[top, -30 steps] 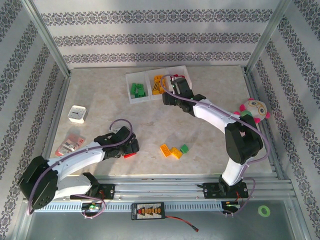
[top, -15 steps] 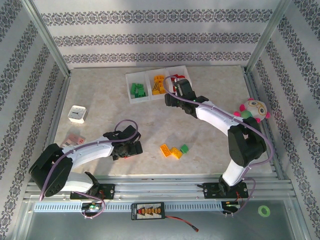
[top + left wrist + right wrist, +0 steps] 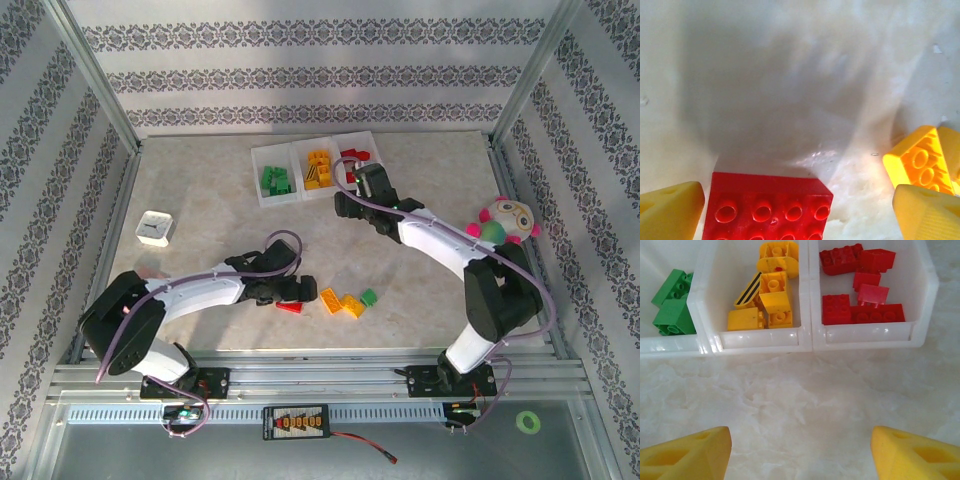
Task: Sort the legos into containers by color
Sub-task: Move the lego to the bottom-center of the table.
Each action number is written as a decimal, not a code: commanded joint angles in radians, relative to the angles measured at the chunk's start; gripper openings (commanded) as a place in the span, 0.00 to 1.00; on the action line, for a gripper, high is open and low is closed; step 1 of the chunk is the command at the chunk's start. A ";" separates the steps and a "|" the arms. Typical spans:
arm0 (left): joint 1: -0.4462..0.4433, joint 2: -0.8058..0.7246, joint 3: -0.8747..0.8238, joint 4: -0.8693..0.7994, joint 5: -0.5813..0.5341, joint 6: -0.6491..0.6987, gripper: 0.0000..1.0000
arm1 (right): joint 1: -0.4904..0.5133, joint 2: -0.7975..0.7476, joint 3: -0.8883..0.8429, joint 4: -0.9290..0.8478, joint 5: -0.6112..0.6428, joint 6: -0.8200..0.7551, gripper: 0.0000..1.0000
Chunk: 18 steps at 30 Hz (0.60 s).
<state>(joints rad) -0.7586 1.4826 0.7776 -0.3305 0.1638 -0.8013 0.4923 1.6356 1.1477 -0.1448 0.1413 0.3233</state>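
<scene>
A red lego [image 3: 770,207] lies studs-up on the table between the fingers of my left gripper [image 3: 799,195], which is open. The brick sits close to the left finger [image 3: 670,210], with a gap to the right one. From above, the left gripper [image 3: 286,291] is over this red lego [image 3: 290,307]. Yellow legos [image 3: 342,303] and a green one [image 3: 369,297] lie just to its right. The containers [image 3: 315,165] hold green [image 3: 672,302], yellow [image 3: 767,295] and red legos [image 3: 860,290]. My right gripper [image 3: 800,447] hangs open and empty just before them.
A pink-and-green plush toy [image 3: 505,220] sits at the right edge. A small white square box [image 3: 154,228] stands at the left. Metal frame posts and patterned walls close in the table.
My left arm has swung to the right, and the red lego now lies further right, near the yellow ones. My right gripper has drawn back only slightly from the containers.
</scene>
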 commanded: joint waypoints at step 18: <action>0.278 -0.277 -0.091 -0.173 -0.196 0.063 0.99 | 0.318 -0.242 -0.232 -0.084 -0.171 -0.302 0.74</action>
<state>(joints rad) -0.5373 1.2533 0.7189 -0.5091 -0.0494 -0.6830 0.7486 1.4052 0.9516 -0.1978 0.0090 0.0879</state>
